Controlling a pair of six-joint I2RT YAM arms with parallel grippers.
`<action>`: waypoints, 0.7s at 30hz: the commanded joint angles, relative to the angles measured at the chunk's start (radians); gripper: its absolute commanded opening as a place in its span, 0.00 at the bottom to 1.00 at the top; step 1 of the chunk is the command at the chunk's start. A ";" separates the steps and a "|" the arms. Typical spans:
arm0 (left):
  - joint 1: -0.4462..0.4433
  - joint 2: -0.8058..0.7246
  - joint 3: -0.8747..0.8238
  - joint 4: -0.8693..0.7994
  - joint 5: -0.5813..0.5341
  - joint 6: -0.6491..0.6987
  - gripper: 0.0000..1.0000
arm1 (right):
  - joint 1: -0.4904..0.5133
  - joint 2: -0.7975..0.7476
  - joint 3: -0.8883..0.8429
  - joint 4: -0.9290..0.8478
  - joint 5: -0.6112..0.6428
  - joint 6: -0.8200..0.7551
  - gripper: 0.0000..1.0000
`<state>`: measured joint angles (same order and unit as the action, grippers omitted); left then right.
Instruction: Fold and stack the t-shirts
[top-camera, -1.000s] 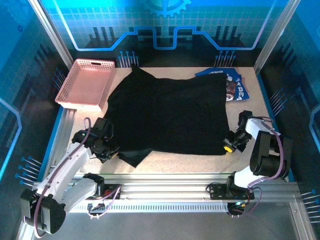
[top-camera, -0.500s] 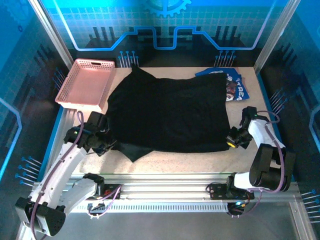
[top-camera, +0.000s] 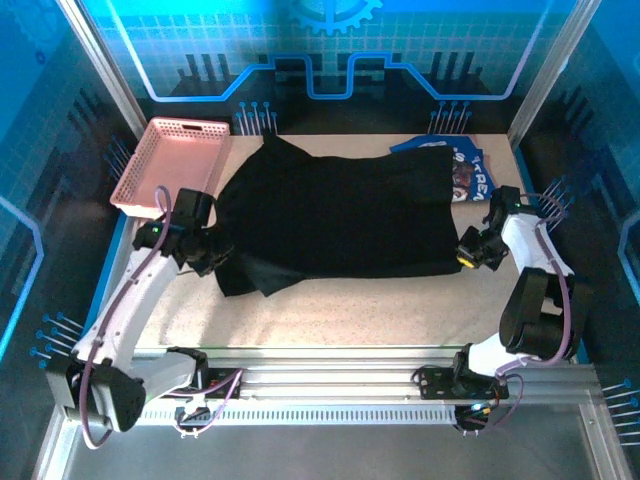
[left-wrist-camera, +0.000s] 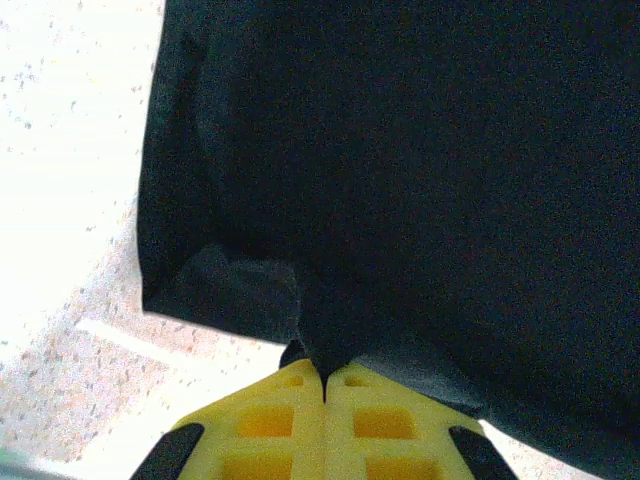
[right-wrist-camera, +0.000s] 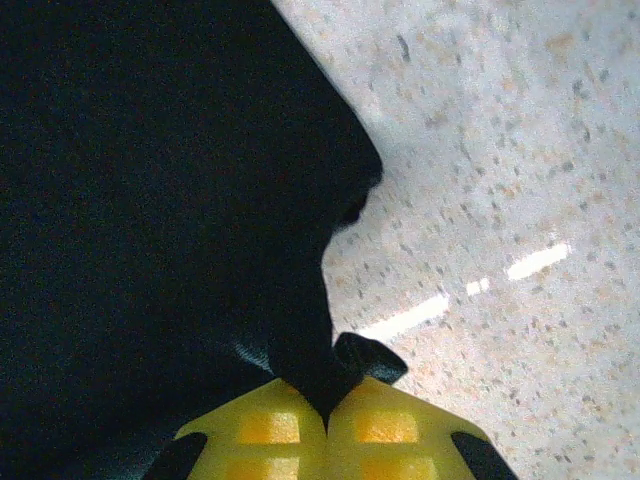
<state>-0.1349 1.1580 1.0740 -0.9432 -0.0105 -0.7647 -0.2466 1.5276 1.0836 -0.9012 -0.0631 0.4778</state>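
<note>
The left gripper has its jaws closed tight on the near left corner of the black t-shirt, the cloth bunching into them. Its arm stretches from the table's near left corner along the left edge, wrist turned inward. The right gripper is likewise clamped on the shirt's near right corner, its arm folded high along the right edge. The black t-shirt spreads across the far half of the table. The blue t-shirt lies at the far right corner, partly under it. The pink basket sits at the far left corner.
</note>
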 joint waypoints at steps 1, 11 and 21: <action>0.026 0.069 0.067 0.075 0.016 0.080 0.00 | 0.013 0.061 0.069 -0.010 -0.017 -0.023 0.00; 0.026 0.344 0.291 0.113 -0.003 0.252 0.00 | 0.016 0.206 0.187 -0.015 -0.022 -0.050 0.00; 0.026 0.549 0.474 0.116 -0.024 0.341 0.00 | 0.020 0.299 0.251 -0.013 -0.018 -0.062 0.00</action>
<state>-0.1184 1.6726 1.4864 -0.8295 -0.0132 -0.4820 -0.2401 1.7977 1.2976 -0.8989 -0.0826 0.4347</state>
